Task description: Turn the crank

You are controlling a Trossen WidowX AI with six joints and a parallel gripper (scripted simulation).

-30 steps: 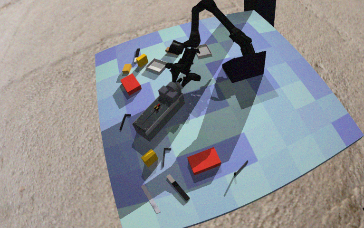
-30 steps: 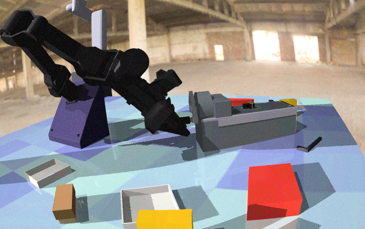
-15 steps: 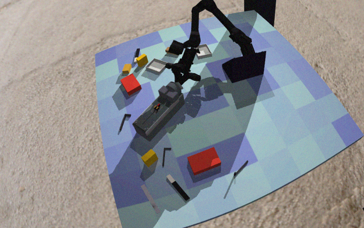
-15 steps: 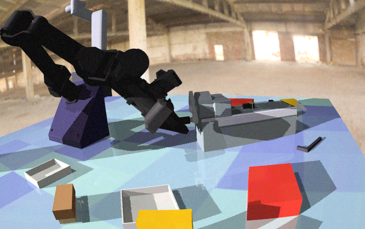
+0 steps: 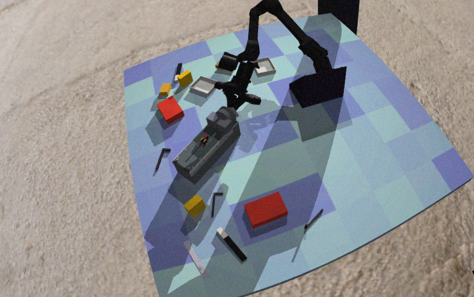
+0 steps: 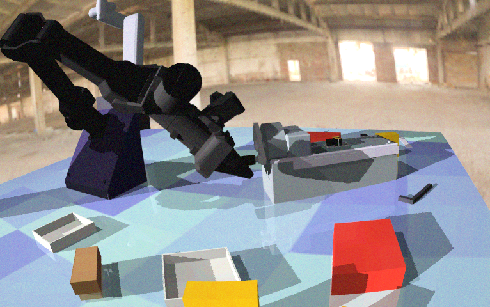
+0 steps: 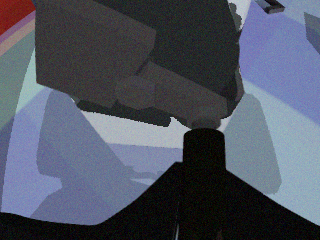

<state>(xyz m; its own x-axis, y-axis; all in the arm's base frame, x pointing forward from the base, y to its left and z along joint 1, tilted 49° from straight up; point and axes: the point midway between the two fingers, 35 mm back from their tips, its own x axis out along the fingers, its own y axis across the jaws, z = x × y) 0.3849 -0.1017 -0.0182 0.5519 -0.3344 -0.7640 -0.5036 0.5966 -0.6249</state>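
Note:
A grey machine (image 5: 204, 148) (image 6: 331, 173) lies in the middle of the table, with its crank disc (image 6: 259, 146) (image 7: 154, 34) on the end that faces the arm. My gripper (image 5: 236, 104) (image 6: 248, 167) (image 7: 195, 171) is shut on the dark crank handle (image 6: 248, 159) (image 7: 203, 143), which sticks out from the disc. On top of the machine, the slide's red pointer (image 5: 206, 137) sits about midway along the body. The small dark slide also shows in the exterior view (image 6: 333, 141). The brass marks are too small to judge against the pointer.
A red block (image 5: 169, 109) (image 6: 365, 254), two white trays (image 5: 202, 85) (image 5: 264, 66), yellow blocks (image 5: 184, 78) (image 5: 194, 205) and a brown block (image 6: 86, 269) lie around. A flat red box (image 5: 265, 208), L-shaped keys (image 5: 161, 156) (image 5: 213, 200) and bars (image 5: 231, 243) lie nearer the front. The arm's base (image 5: 318, 88) stands at the right.

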